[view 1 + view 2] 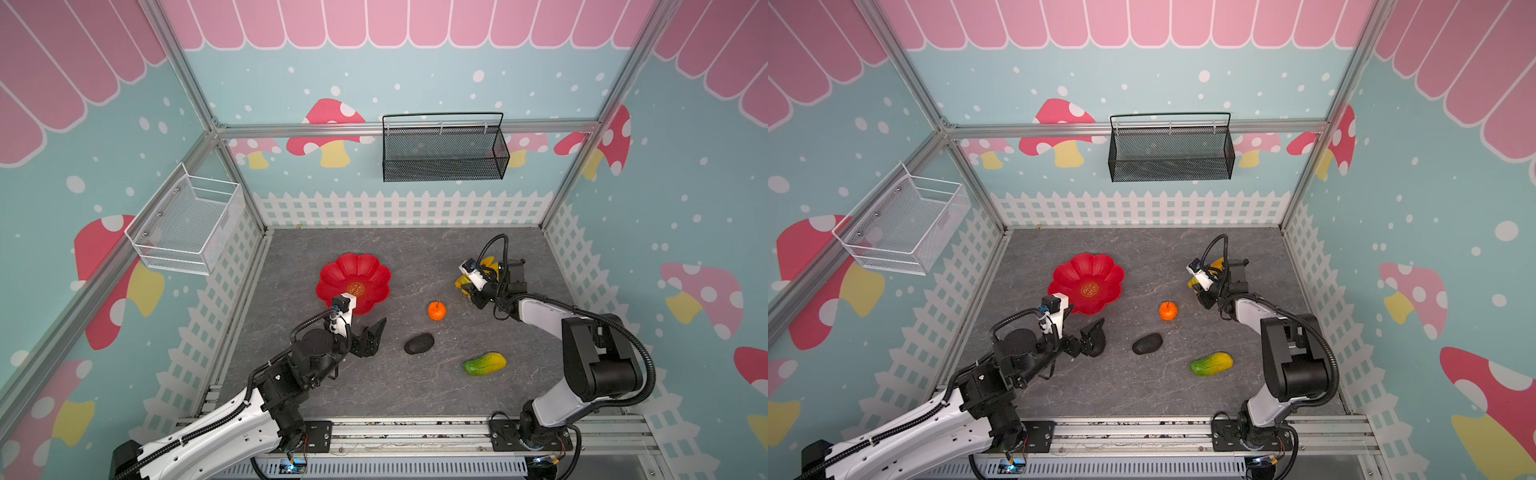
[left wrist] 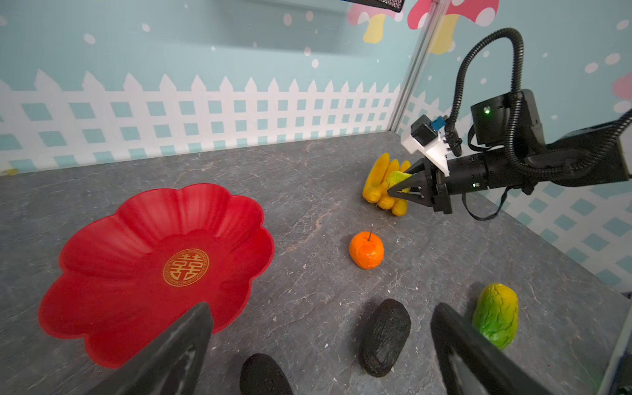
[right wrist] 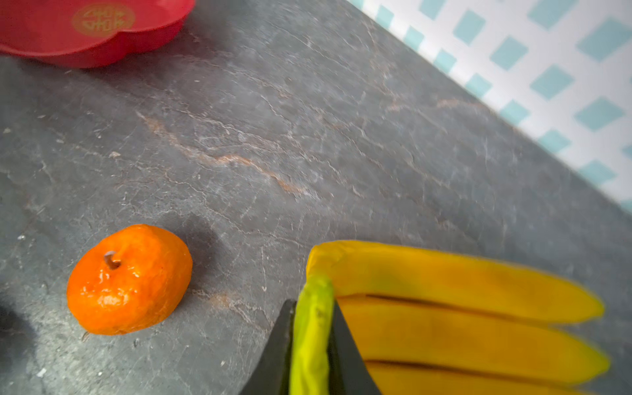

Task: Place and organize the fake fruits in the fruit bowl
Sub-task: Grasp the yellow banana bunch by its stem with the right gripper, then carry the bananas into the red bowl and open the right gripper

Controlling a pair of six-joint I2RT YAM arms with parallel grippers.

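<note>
The yellow three-banana bunch (image 2: 379,184) is seen clamped at its green stem (image 3: 311,342) by the right gripper (image 2: 390,189), its jaws closed tight on that stem, at the far right side of the grey table (image 1: 415,257). Whether the bunch is lifted clear of the surface cannot be told. The red fruit bowl (image 1: 365,266), scalloped and stamped with a gold emblem, is set at the table's left, well apart from the bunch, and all the fruit is found outside it. The small orange (image 1: 436,311) is placed between bowl and bunch. Nearer the front, a dark avocado (image 1: 419,343) and the green-yellow oblong fruit (image 1: 485,364) are laid apart on the table. A second avocado (image 2: 263,376) is shown close under the left gripper (image 2: 319,307), whose jaws are spread wide around nothing, just beside the bowl's near rim.
</note>
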